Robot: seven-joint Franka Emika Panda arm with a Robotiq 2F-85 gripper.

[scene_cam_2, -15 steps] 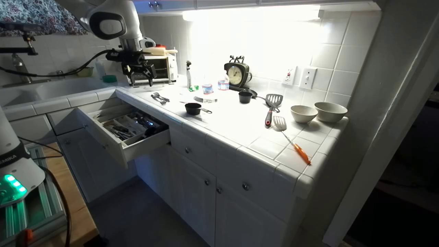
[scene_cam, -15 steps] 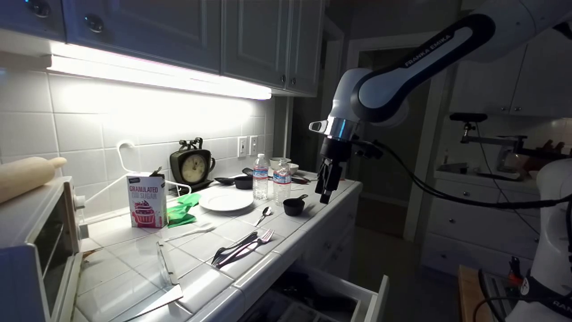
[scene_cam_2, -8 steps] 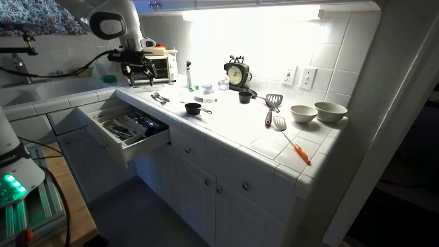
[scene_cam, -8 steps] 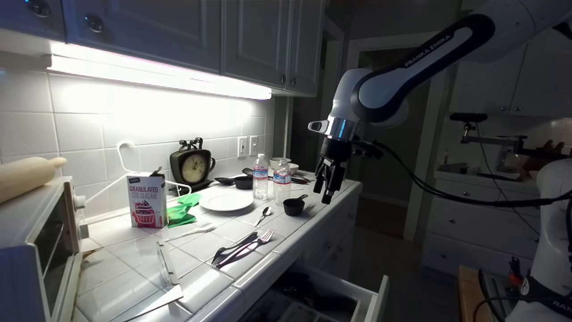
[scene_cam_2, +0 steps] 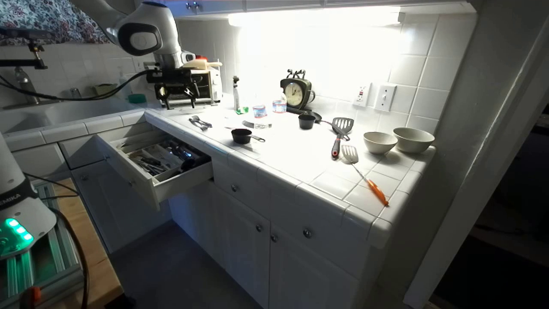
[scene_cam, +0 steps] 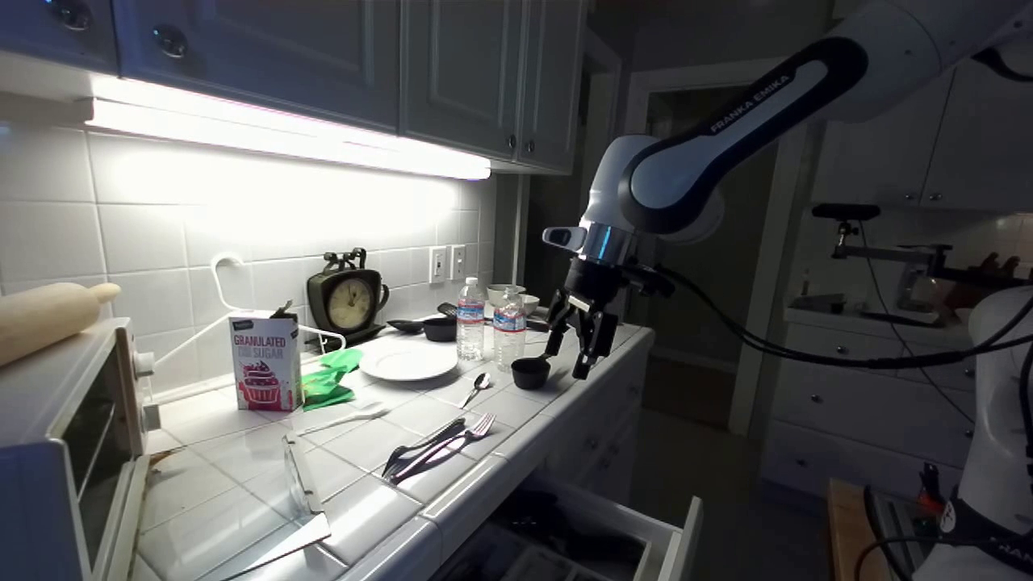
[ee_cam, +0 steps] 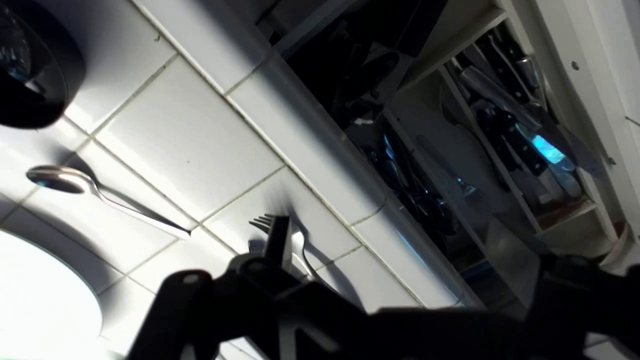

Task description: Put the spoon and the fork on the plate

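1. tiled counter [scene_cam_2: 283,156]: bears every item the task calls for; both pieces of cutlery await transfer.
2. cutlery drawer [scene_cam_2: 184,185]: stands open below the counter's near edge. forms no part of the order.
3. robotiq gripper [scene_cam_2: 180,104]: raised, its fingers [ee_cam: 281,245] spread apart with nothing held between them; in both exterior views it touches no cutlery. judged to be at the approach stage; which utensil is meant first cannot be told.
4. white plate [scene_cam: 408,362]: far side of the counter in an exterior view, left of two water bottles [scene_cam: 470,319]. carries neither required utensil. placements completed: none of two.
5. metal fork [scene_cam: 463,436]: lying close to the counter's near edge, well apart from the white plate. in the wrist view one finger passes in front of its head; judged an overlap, not contact. outstanding: grasp, lift, placement.
6. metal spoon [scene_cam: 478,384]: lying on the counter between the white plate and a black measuring cup [scene_cam: 530,374], touching neither. full length visible in the wrist view. outstanding: grasp, lift, placement.
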